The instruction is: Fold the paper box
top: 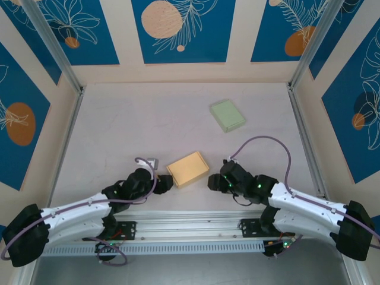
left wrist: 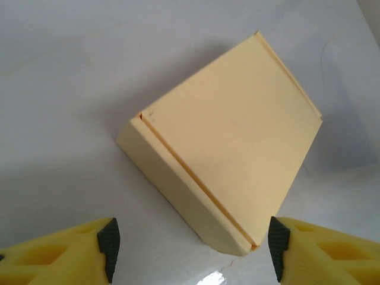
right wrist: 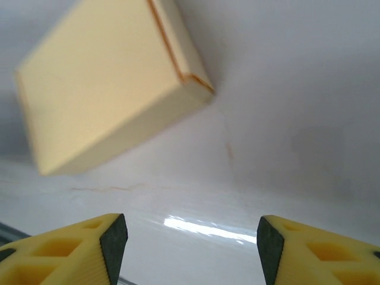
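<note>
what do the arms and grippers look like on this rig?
Left arm and right arm: white shells, black joints, a lilac cable looped over each wrist, green lights. Gripper fingers yellow, latticed, black pads.

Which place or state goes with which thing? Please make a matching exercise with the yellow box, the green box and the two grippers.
Things:
1. yellow box
2. green box
3. left gripper
4. right gripper

Places and states:
a. open, just right of the yellow box
b. closed up, between the two grippers
c. lying alone, farther back
d. open, just left of the yellow box

Pairs: 1-b, 2-c, 3-d, 4-a
</note>
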Robot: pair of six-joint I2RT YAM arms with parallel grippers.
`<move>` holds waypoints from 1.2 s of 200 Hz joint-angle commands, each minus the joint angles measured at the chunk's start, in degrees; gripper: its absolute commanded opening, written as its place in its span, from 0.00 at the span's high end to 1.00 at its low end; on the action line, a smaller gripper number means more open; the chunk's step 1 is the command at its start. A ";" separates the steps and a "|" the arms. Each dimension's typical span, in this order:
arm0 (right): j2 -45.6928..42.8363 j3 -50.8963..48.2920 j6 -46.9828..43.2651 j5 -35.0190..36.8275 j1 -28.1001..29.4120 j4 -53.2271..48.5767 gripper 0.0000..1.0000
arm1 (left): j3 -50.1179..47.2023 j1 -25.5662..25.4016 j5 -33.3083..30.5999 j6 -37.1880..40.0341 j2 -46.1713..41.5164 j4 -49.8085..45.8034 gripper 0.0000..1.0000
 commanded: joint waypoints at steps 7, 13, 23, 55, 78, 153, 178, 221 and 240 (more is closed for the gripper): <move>7.26 7.24 -6.07 -8.95 -6.65 -1.82 0.34 | -0.30 0.60 2.39 -4.38 2.31 5.46 0.42; 9.92 8.54 -7.56 -10.66 -8.22 -1.65 0.34 | -0.07 0.63 2.30 -4.51 3.25 6.57 0.44; 13.78 10.57 -9.57 -12.27 -10.15 -1.23 0.34 | 0.49 1.09 2.73 -4.69 5.56 8.38 0.45; 24.34 15.17 -14.37 -16.14 -14.45 2.03 0.34 | 3.52 2.34 6.59 -5.57 17.42 16.65 0.47; 30.24 16.57 -15.35 -20.17 -16.11 5.74 0.37 | 5.29 4.04 7.40 -6.54 24.20 22.01 0.50; 43.43 24.44 -14.31 -22.41 -16.26 12.95 0.36 | 17.39 22.04 13.71 3.98 38.40 21.21 0.49; 44.74 28.35 -14.93 -19.32 -16.26 8.74 0.31 | 19.83 26.42 18.05 3.86 43.91 24.23 0.46; 37.37 31.02 -18.10 -13.36 -16.34 0.00 0.22 | 24.09 31.09 22.88 5.55 44.68 24.69 0.33; 30.72 30.96 -21.22 -6.46 -16.72 -4.29 0.01 | 25.21 32.09 19.70 10.71 37.84 17.94 0.21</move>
